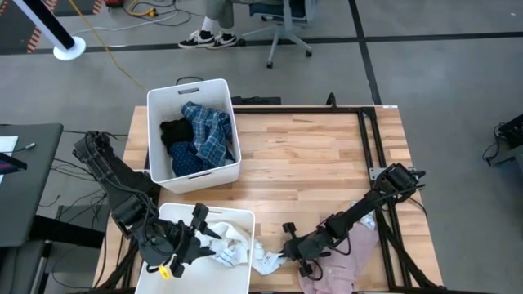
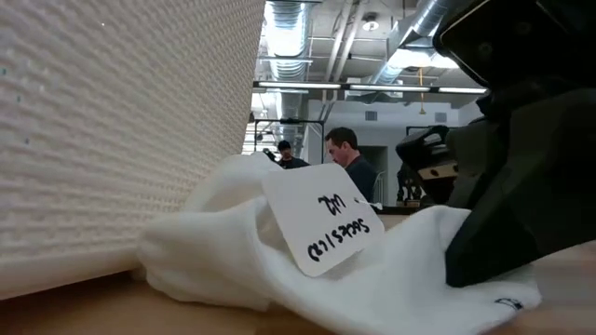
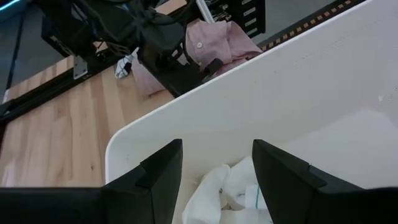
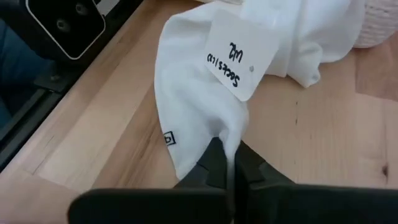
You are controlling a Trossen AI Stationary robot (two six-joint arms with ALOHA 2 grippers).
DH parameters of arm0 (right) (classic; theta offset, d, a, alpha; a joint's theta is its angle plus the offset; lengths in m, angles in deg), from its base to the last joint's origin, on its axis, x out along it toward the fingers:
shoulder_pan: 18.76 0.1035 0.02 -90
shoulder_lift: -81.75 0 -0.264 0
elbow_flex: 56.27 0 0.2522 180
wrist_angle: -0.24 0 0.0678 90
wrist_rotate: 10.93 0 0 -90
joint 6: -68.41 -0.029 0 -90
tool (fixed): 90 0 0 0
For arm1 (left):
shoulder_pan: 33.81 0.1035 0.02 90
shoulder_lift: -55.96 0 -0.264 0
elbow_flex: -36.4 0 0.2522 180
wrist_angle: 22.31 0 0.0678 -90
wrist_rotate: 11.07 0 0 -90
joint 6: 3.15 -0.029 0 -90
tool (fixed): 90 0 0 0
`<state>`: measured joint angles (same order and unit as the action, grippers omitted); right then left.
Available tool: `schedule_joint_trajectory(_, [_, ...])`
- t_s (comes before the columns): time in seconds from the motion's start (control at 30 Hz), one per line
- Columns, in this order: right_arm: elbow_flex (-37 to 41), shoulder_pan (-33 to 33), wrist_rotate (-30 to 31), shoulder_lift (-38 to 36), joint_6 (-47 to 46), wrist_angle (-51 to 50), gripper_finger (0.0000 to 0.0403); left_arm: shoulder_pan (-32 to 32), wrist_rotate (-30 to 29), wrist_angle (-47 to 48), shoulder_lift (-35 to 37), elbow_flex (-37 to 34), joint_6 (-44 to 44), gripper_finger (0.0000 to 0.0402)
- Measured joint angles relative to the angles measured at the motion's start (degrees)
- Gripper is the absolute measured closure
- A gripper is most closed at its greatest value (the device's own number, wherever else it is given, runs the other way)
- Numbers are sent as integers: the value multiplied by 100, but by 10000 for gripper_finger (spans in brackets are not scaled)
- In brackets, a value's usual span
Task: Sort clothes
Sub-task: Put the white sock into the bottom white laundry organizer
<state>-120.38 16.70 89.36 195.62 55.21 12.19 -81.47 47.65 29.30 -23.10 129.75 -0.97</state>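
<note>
A white sock (image 4: 205, 93) with a paper tag (image 4: 239, 59) lies on the wooden table against the outer wall of the near white bin (image 1: 245, 219). My right gripper (image 4: 228, 163) is shut on it, also seen in the high view (image 1: 283, 256). More white socks (image 3: 227, 193) lie inside that bin. My left gripper (image 3: 217, 177) hovers open above them, touching nothing. A pink shirt (image 1: 339, 263) lies on the table under my right arm. The far bin (image 1: 155, 102) holds a blue plaid shirt (image 1: 208, 126), a navy dotted shirt (image 1: 189, 162) and a black top (image 1: 174, 131). My right gripper pinches a raised fold of the sock (image 4: 229, 134) between its two fingers, at the sock's end nearest the gripper. The fingers slant down from the table's right side. The sock rests on the table, its far part (image 2: 214, 251) bunched by the bin wall.
The two white bins stand on the table's left half. A black frame (image 1: 372, 139) runs along the table's right side. Bare wood (image 1: 302, 163) lies in the middle. People show in the room behind the table (image 2: 349, 158).
</note>
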Motion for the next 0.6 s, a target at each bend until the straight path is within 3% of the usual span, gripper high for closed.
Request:
schedule_joint_trajectory(0.23, [15, 7, 102, -536, 105, -821, 400, 0, -11, 2, 0, 0, -42, 212])
schedule_joint_trajectory(0.6, [10, 98, 1287, -2838, 868, -2450, 402, 2, -99, 9, 0, -2, -308, 212])
